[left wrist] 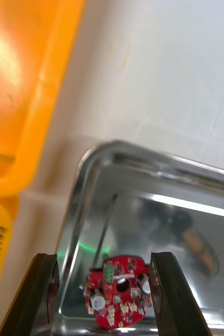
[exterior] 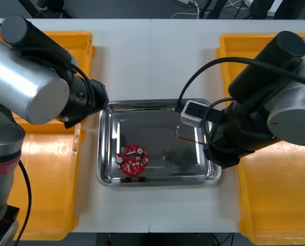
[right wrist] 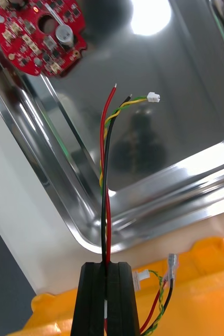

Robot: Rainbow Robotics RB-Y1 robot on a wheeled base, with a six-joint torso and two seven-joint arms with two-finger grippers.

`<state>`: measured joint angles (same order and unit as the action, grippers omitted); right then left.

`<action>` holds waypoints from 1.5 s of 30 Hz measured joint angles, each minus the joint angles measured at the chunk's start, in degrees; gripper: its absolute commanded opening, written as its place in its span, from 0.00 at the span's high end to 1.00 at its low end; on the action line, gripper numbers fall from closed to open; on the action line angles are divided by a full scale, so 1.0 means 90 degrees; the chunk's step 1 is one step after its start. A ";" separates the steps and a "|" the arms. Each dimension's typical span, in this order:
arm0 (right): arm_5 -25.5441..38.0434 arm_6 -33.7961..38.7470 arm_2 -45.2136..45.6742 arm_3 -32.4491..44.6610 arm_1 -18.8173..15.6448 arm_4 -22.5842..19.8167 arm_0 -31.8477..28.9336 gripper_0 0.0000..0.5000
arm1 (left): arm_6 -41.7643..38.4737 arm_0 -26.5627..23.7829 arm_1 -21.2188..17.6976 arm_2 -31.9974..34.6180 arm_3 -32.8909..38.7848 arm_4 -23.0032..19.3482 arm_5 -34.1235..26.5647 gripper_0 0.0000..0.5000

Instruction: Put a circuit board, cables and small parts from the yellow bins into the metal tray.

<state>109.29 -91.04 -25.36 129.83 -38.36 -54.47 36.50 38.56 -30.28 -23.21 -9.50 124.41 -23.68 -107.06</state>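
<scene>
While your right end effector (right wrist: 106, 266) is clenched on the cables (right wrist: 105, 173), its black fingers (right wrist: 91, 299) stand nearly together with only the strands between them. From the fingertips the cables run straight out over the tray (right wrist: 169, 157). They are a red wire, a black wire and a twisted yellow-and-green pair ending in a small white plug (right wrist: 153, 96). You cannot tell whether the free ends touch the tray floor. Beyond those ends, on the side of the tray far from this end effector, the board (right wrist: 41, 34) lies flat on the metal. Just behind the fingers is the rim of the right bin (right wrist: 206, 294), and the other end of the same cables hangs over it close beside them. In the front view the cable ends (exterior: 182, 137) show over the part of the tray nearest the right arm, well apart from the board.

Your left end effector (left wrist: 104, 255) is released, with the fingers wide apart and grasping nothing. It hangs near a corner of the tray, and the board lies ahead of it, seen between the two fingers. Off to one side of this end effector, the left bin (left wrist: 17, 105) sits on the bench (left wrist: 159, 68).
</scene>
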 measured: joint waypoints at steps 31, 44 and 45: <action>-0.2096 -0.1738 -0.2634 -0.0635 -0.0311 0.1349 0.0403 1.00 | 0.2442 -0.3143 -0.1249 0.0834 -0.6652 -0.0197 0.2016 0.00; -0.2506 -0.1739 -0.3164 -0.1200 -0.0344 0.1587 0.0403 1.00 | 0.3077 -0.3143 -0.1257 0.1344 -0.7651 -0.0027 0.2689 0.00; -0.2518 -0.1739 -0.3197 -0.1212 -0.0345 0.1616 0.0403 1.00 | 0.3123 -0.3143 -0.1257 0.1391 -0.7701 -0.0013 0.2736 0.00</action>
<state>86.63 -106.69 -54.13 118.92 -41.46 -39.93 40.13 66.66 -58.57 -34.53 3.02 55.10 -23.79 -82.43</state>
